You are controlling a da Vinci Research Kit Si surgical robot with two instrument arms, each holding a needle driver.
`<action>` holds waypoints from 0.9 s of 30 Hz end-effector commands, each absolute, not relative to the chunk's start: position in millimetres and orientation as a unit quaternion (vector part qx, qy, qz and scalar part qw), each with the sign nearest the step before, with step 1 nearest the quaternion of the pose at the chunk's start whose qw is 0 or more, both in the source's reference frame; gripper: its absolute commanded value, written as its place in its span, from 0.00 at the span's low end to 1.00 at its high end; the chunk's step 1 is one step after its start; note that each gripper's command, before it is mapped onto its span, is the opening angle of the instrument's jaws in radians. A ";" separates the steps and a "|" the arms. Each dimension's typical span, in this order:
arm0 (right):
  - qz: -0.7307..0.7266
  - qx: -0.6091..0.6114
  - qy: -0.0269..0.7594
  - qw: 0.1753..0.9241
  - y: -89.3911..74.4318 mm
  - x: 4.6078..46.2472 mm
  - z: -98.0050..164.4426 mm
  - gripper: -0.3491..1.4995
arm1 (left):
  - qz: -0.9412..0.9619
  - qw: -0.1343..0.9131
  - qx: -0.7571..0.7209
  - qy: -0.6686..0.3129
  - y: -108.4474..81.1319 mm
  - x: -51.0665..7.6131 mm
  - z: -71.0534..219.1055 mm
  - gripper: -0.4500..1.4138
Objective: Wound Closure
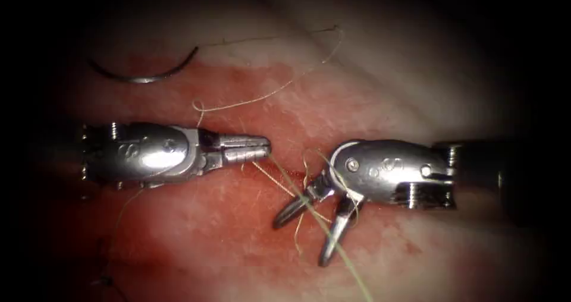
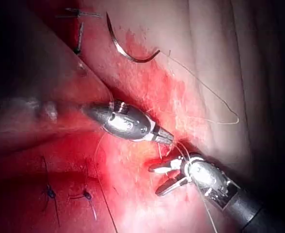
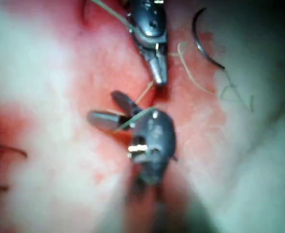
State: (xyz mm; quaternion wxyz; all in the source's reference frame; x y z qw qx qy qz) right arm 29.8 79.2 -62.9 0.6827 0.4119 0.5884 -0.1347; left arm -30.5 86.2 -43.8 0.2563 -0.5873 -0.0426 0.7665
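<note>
Now the needle [image 1: 143, 76]: lying free on the tissue [image 1: 416, 82], out of it along its whole curve, toward the endoscope view's upper left and well apart from both tools; neither tool is holding it.
Thread [image 1: 279, 88]: trailing from the needle's tail end, arcing away to the right, then looping back toward the left tool; a greenish strand is running on from that tool's tip down past the right tool.
Cut: its line is hard to make out under the red fluid [image 1: 196, 230], so the needle's side of it cannot be told.
Left tool [image 1: 266, 148]: fingers are pressing together on the thread at their very tip, as far as the views show.
Right tool [image 1: 300, 242]: fingers are spreading wide, straddling the greenish strand without pinching it and holding nothing.
Earlier stitches [image 2: 50, 192]: dark knots are sitting in the tissue, away from both tools.
Step, as judged: thread handling with the needle parked aside.
Doing it well: the left tool's hold is looking shallow, so any pull is wanting to be slow and even; the right fingers are wanting to take the strand alone, clear of the tissue beneath.
Risk: loose loops are lying near both tips, so snagging the wrong strand is looking like the main hazard.
</note>
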 end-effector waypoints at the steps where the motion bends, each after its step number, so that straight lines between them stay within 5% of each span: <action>1: -0.142 0.409 0.584 0.687 78.9 30.6 -62.2 0.56 | 0.766 0.257 -0.587 -0.043 85.8 -31.0 -43.4 0.05; 9: -0.162 0.407 0.551 0.711 77.6 31.0 -61.6 0.50 | 0.766 0.257 -0.588 -0.046 85.7 -31.1 -43.8 0.05; 12: -0.167 0.405 0.539 0.719 77.6 31.0 -61.5 0.36 | 0.766 0.257 -0.588 -0.046 85.6 -30.9 -43.9 0.05; 14: -0.177 0.414 0.530 0.718 77.6 31.0 -61.5 0.00 | 0.765 0.256 -0.588 -0.046 85.5 -30.9 -44.0 0.05; 27: -0.151 0.413 0.530 0.725 79.8 29.6 -60.6 0.00 | 0.775 0.228 -0.585 -0.071 80.3 -31.0 -48.4 0.05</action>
